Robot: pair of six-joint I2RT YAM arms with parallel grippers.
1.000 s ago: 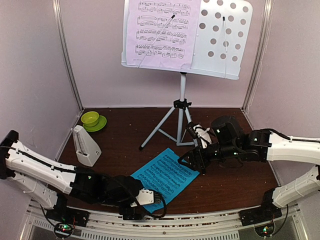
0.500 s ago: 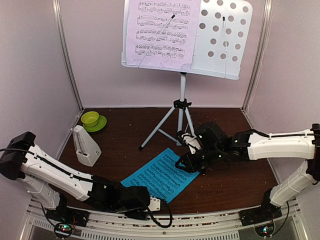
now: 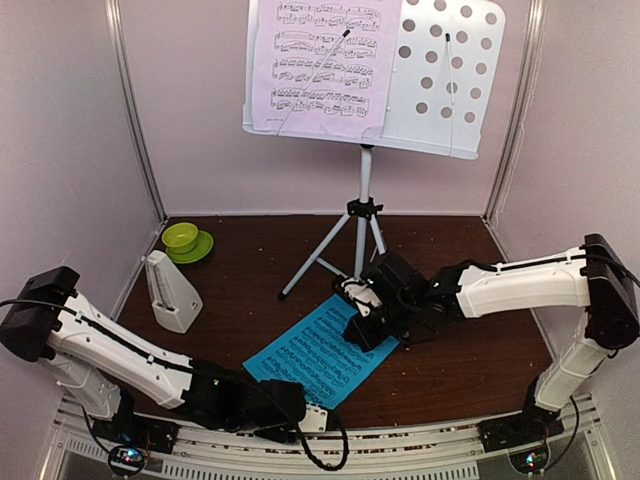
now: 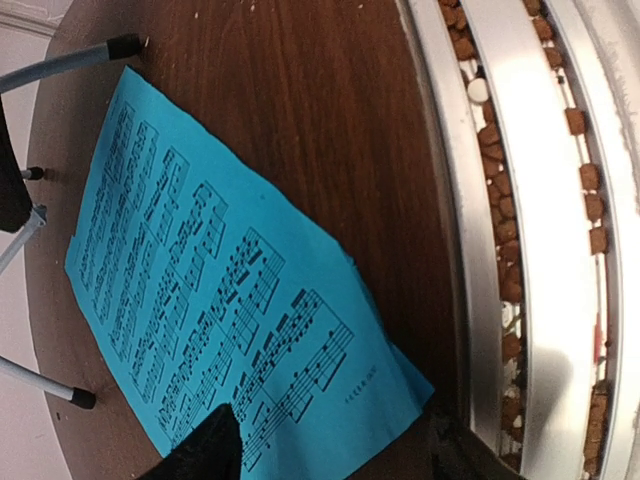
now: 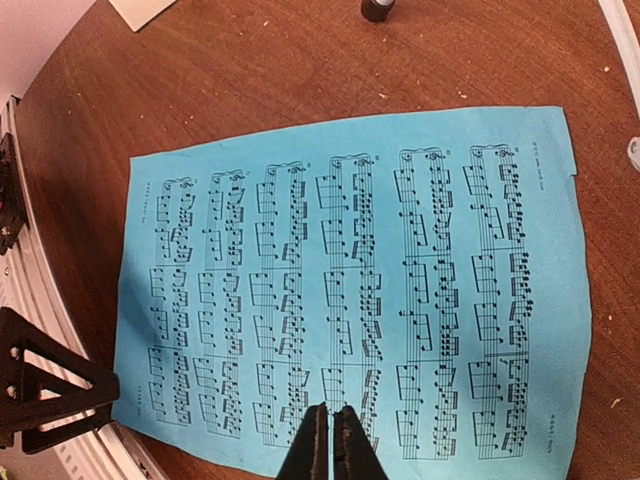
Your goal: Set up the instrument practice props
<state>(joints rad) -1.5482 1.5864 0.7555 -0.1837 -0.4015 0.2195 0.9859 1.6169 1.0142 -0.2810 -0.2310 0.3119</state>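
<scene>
Roughly: metronome (image 3: 172, 292) stands upright at far left, well apart from both arms. Left gripper (image 4: 325, 455) has jaws apart at the near corner of the cyan sheet (image 3: 315, 352), which lies flat, long axis diagonal to the table (image 3: 470, 370) edge. Right gripper (image 5: 328, 440) is farther back, fingers together on the sheet's far edge; cannot tell whether paper is pinched. Music stand (image 3: 450, 85) is up behind, right half bare beside the lilac page (image 3: 320, 65). Top view hides both sets of fingertips; wrist views show them.

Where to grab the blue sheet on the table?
Blue sheet lies flat on the table, only the near corner bent up a little. Grip its near corner, closest to the table's front edge, coming in low from the front; a top-down pinch would likely just scrape.
</scene>
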